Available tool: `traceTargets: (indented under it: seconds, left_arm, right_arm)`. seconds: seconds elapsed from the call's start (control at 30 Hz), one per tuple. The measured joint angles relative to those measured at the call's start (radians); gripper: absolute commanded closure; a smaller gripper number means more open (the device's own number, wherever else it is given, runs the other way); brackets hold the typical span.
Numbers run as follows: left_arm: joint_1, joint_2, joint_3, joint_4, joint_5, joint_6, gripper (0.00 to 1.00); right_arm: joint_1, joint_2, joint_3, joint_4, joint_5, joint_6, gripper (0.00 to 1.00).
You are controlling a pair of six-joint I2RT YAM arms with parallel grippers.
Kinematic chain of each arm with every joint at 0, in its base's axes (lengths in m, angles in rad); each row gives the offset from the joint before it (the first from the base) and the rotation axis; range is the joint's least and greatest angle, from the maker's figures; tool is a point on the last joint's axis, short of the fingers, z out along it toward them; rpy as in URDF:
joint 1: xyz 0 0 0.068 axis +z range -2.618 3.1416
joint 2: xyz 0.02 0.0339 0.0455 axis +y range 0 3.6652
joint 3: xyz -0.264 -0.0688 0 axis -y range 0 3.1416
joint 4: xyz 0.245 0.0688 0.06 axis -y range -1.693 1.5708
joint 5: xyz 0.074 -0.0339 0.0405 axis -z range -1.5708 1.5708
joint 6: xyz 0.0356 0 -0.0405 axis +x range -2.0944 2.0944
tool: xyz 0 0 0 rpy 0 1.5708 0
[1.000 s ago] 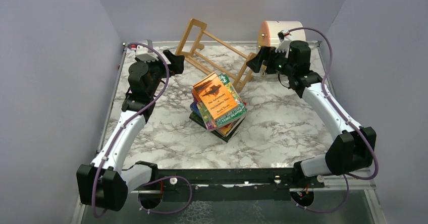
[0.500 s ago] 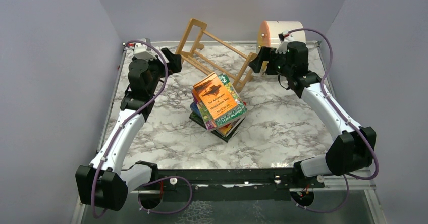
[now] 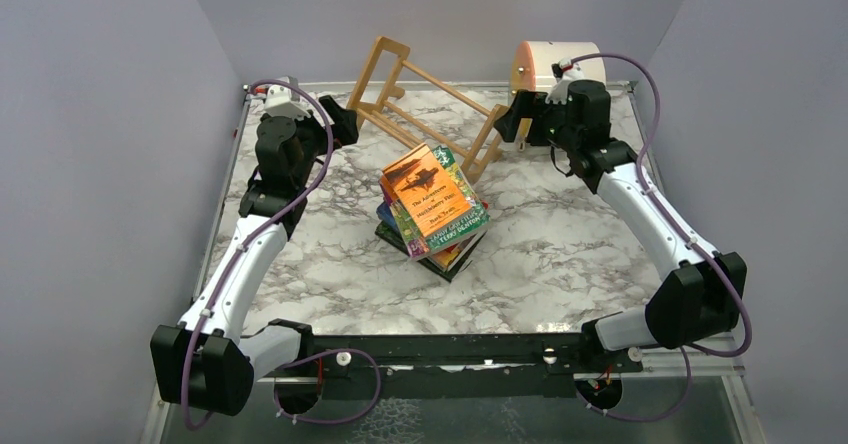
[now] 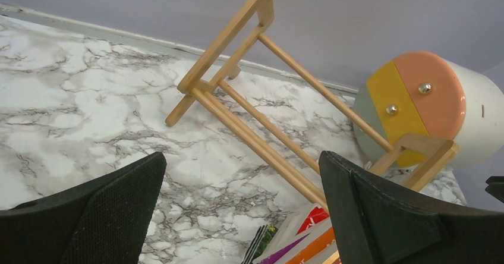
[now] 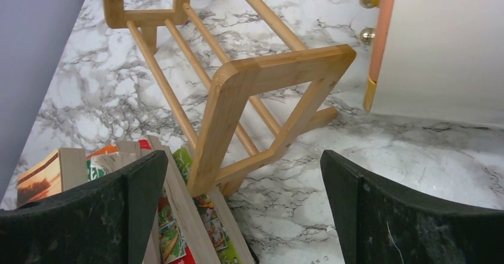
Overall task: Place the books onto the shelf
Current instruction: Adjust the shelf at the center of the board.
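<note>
I see the shelf (image 5: 219, 127) lying tipped over in the upper middle of the overhead view. The drum (image 3: 555, 64) sits just beside its right end, upper right. The books (image 3: 430, 199) are stacked at frame centre, touching that same end piece. Both claws gape wide and empty: left gripper (image 4: 243, 210) near the shelf's left end, right gripper (image 5: 243, 210) over its right. I fear righting the shelf could spill the stack or knock the drum, and a jaw slipping off a rail would twist the frame.
</note>
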Motion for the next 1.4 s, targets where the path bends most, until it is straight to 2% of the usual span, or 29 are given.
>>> traceTargets:
  seconds: [0.23, 0.57, 1.4]
  left_arm:
    - [0.0, 0.003, 0.0, -0.002, 0.0, 0.0, 0.01]
    - [0.0, 0.003, 0.0, -0.002, 0.002, 0.0, 0.01]
    - [0.0, 0.003, 0.0, -0.002, 0.002, 0.008, 0.01]
  right_arm:
    - [0.041, 0.038, 0.01, 0.003, -0.05, 0.026, 0.04]
    - [0.068, 0.156, 0.022, 0.026, -0.077, 0.097, 0.15]
    - [0.07, 0.278, 0.058, 0.134, -0.118, 0.172, 0.66]
